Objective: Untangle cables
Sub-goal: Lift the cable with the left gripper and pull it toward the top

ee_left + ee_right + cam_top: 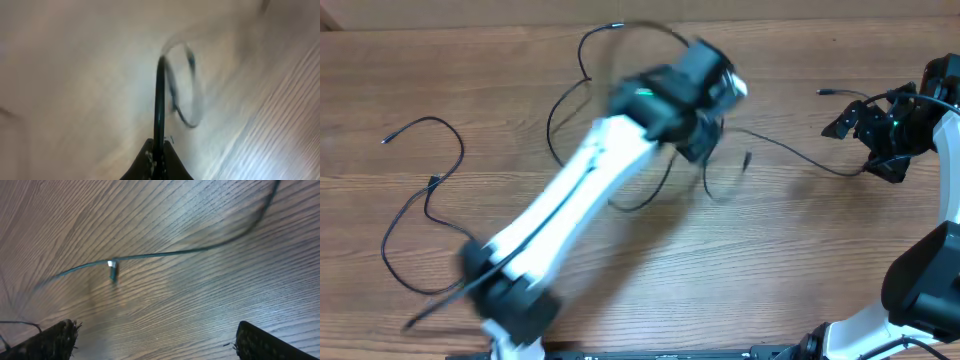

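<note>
Thin black cables lie on the wooden table. One strand lies apart at the left. A looped tangle sits at the top centre. Another strand runs right, ending in a plug tip. My left gripper is motion-blurred over the tangle. In the left wrist view it is shut on a black cable, with a blurred loop beyond. My right gripper is at the right, open and empty. A strand with a silvery plug lies ahead of it.
The wooden table has no other objects on it. The left arm's white link crosses the middle of the table diagonally. The right arm's base stands at the bottom right corner.
</note>
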`<state>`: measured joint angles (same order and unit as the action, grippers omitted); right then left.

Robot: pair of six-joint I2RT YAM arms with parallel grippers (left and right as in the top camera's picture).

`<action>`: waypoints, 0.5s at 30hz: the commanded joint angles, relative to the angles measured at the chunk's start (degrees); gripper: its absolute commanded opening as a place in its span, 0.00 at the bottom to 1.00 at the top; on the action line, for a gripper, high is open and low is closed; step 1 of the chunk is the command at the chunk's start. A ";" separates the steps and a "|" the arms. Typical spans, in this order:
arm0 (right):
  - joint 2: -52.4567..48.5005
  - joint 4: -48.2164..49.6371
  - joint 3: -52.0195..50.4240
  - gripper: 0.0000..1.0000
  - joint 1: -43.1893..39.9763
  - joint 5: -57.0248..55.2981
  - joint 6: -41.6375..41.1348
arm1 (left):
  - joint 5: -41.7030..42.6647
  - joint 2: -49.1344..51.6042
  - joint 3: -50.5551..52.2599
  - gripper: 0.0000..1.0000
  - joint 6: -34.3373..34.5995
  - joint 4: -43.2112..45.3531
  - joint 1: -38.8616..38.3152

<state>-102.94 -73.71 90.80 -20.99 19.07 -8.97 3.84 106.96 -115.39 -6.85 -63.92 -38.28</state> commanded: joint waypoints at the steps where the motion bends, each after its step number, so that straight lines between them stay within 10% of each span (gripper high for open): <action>1: -0.04 0.04 1.84 1.00 -0.13 -0.17 0.55 | -0.15 -9.81 -1.84 0.04 1.36 0.59 3.50; 15: -0.04 -0.81 1.84 1.00 -0.11 0.07 0.55 | -8.96 -16.02 -1.84 0.04 7.61 -0.17 18.32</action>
<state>-102.94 -74.63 90.80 -20.99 19.11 -8.93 2.04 91.33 -117.40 -4.67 -64.25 -23.59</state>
